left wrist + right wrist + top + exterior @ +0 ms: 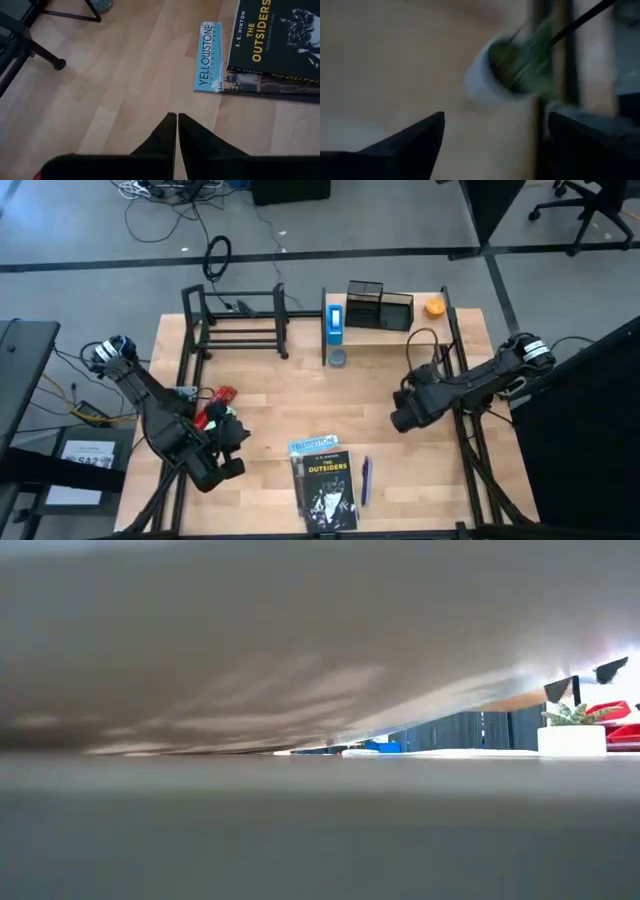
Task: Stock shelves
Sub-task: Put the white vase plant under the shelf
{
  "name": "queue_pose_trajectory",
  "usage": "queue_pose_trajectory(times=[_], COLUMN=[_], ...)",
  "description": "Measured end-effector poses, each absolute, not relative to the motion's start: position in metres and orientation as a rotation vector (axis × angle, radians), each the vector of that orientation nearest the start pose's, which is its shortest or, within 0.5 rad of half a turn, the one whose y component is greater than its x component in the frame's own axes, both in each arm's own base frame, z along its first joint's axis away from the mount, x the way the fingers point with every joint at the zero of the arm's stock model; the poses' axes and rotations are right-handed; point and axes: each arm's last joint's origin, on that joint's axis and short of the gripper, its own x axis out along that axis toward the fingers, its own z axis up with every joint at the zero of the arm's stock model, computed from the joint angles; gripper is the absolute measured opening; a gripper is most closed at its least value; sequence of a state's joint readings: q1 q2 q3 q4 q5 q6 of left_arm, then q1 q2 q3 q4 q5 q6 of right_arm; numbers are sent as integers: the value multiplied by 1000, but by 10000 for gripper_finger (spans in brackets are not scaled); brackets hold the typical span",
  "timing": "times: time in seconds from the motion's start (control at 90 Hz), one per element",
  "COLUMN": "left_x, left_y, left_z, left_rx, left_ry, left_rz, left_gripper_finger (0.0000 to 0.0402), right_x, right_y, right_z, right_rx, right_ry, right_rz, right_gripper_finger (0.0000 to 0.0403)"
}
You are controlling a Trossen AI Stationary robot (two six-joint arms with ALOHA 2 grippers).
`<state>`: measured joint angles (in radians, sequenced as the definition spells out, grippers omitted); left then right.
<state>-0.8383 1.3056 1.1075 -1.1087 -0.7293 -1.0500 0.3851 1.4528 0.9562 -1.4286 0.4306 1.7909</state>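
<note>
We see the black tube rack point(235, 320) at the tabletop's point(380, 380) far left edge and the wood-board shelf point(385, 330) at far centre-right, carrying a mesh organizer point(378, 305) and an orange object point(434, 307). Our left end effector point(177, 116), fingers pressed together on nothing, hovers near the Yellowstone book point(209, 56) and The Outsiders point(277, 35); bare wood lies between. Our right end effector point(495, 125) is spread wide before a small white plant pot point(492, 75), blurred, beside dark uprights.

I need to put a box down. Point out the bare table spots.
Bare wood lies mid-table between the left gripper and right gripper, behind The Outsiders book. Crowded: the back edge around the black rack, blue box and mesh organizer.
</note>
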Motion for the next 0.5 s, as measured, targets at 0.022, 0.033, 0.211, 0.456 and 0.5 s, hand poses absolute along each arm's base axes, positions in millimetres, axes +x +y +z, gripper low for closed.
queue_pose_trajectory(times=[0.022,0.033,0.211,0.456,0.5], left_x=[166,166,166,166,166], left_y=[-155,-155,-155,-155,-155], left_z=[283,283,283,283,283], left_rx=[-50,-48,-40,-47,-47], left_ry=[807,804,789,806,806], left_rz=[374,375,384,374,374], left_gripper_finger=[0,0,0,0,0], right_x=[190,189,173,168,168], right_y=[65,66,53,21,15], right_z=[210,208,167,136,135], right_rx=[570,573,672,754,748], right_ry=[1071,1076,1123,1155,1150], right_rz=[-1366,-1364,-1472,-1489,-1502], right_gripper_finger=[310,308,247,98,73])
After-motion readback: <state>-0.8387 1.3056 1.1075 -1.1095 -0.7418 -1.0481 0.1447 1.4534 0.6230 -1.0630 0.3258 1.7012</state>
